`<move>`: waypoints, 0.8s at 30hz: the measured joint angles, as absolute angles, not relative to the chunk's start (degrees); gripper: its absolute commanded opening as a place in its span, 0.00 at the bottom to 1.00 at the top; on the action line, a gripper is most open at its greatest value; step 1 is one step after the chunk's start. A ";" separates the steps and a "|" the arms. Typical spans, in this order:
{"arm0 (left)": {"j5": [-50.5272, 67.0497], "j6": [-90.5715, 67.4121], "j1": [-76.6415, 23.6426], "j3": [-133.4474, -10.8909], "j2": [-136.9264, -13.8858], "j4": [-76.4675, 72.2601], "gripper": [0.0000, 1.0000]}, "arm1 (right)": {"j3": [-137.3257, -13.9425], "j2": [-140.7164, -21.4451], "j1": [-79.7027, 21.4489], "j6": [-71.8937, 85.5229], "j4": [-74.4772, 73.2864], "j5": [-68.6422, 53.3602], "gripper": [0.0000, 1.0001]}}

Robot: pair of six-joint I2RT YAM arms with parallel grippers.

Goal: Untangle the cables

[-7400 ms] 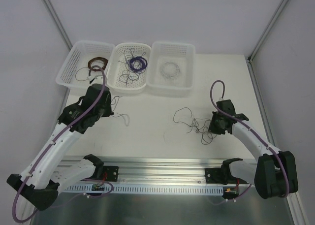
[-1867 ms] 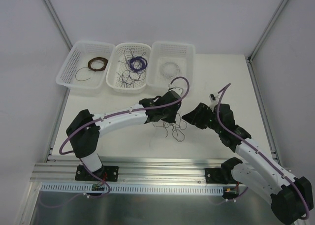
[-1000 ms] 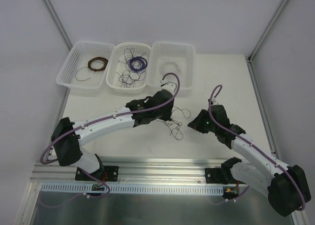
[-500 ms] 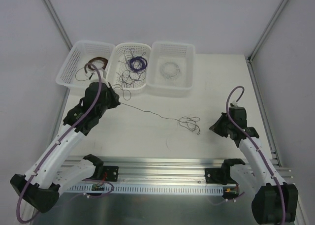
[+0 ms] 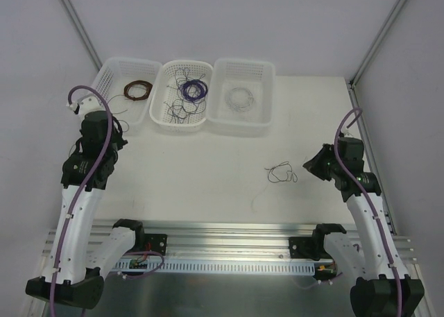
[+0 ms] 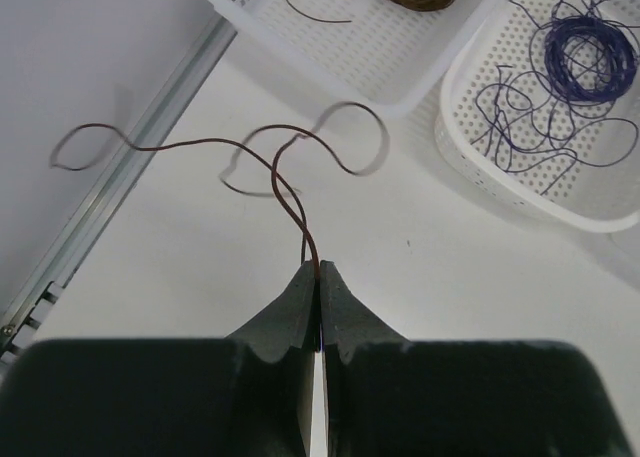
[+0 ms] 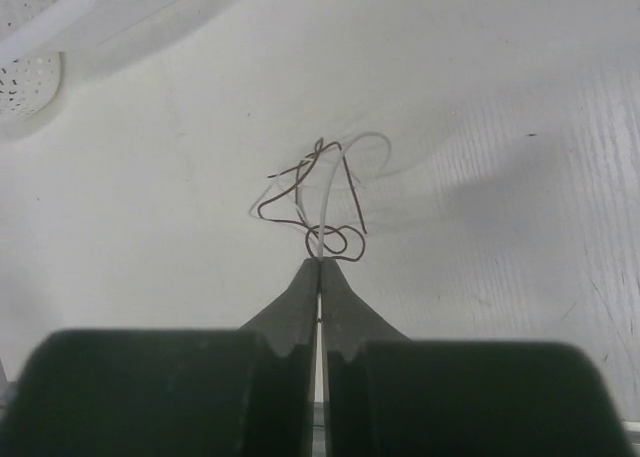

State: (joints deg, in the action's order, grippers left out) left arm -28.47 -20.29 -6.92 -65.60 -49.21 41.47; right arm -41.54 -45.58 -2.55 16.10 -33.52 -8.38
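The cables are down to a small tangle of brown and pale strands on the white table, right of centre. In the right wrist view the tangle lies just ahead of my right gripper, which is shut on its white strand. My right gripper sits just right of the tangle. My left gripper is shut on a single brown wire that curls away to the upper left, apart from the tangle. My left gripper is at the far left, near the left basket.
Three white baskets stand in a row at the back: the left one holds a brown coil, the middle one a purple coil and loose purple strands, the right one a white coil. A metal rail runs along the near edge.
My left gripper has swung further left with the brown wire, now pulled free of the tangle. My right gripper has shifted slightly right, and a smaller tangle stays beside it.
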 measured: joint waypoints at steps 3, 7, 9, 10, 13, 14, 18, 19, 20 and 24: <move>-26.24 -20.01 -6.74 -66.76 -48.71 41.98 0.00 | -43.22 -45.95 -2.50 15.40 -34.33 -9.72 0.05; -20.62 -19.86 -6.70 -67.00 -48.95 42.59 0.00 | -43.75 -48.36 -2.87 13.76 -34.30 -12.84 0.12; -18.33 -19.81 -6.70 -67.00 -49.34 42.70 0.00 | -43.59 -50.94 -3.84 12.64 -34.28 -13.87 0.17; -17.45 -19.75 -6.70 -67.00 -49.50 42.76 0.00 | -43.27 -52.14 -4.56 12.10 -34.24 -14.35 0.23; -15.31 -19.22 -6.70 -67.18 -49.60 42.83 0.00 | -41.69 -54.85 -6.94 10.68 -34.15 -15.05 0.40; -14.85 -18.94 -6.70 -67.57 -49.80 42.98 0.00 | -41.19 -55.64 -7.79 10.24 -34.20 -15.18 0.44; -13.54 -18.50 -6.70 -71.11 -51.59 43.44 0.00 | -40.47 -57.30 -10.37 7.99 -34.46 -15.57 0.67; -13.37 -18.44 -6.70 -72.53 -52.47 43.40 0.00 | -40.47 -57.28 -10.81 7.68 -34.48 -15.59 0.71; -13.19 -18.39 -6.70 -74.13 -53.45 43.40 0.00 | -40.49 -57.19 -11.29 7.16 -34.48 -15.64 0.74; -12.51 -17.82 -6.70 -81.36 -58.22 43.40 0.00 | -40.49 -56.42 -13.52 5.93 -35.00 -15.66 0.94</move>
State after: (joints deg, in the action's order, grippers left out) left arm -12.51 -17.82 -6.70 -81.36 -58.22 43.40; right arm -40.49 -56.42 -13.52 5.93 -35.00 -15.66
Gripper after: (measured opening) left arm 0.008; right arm 0.858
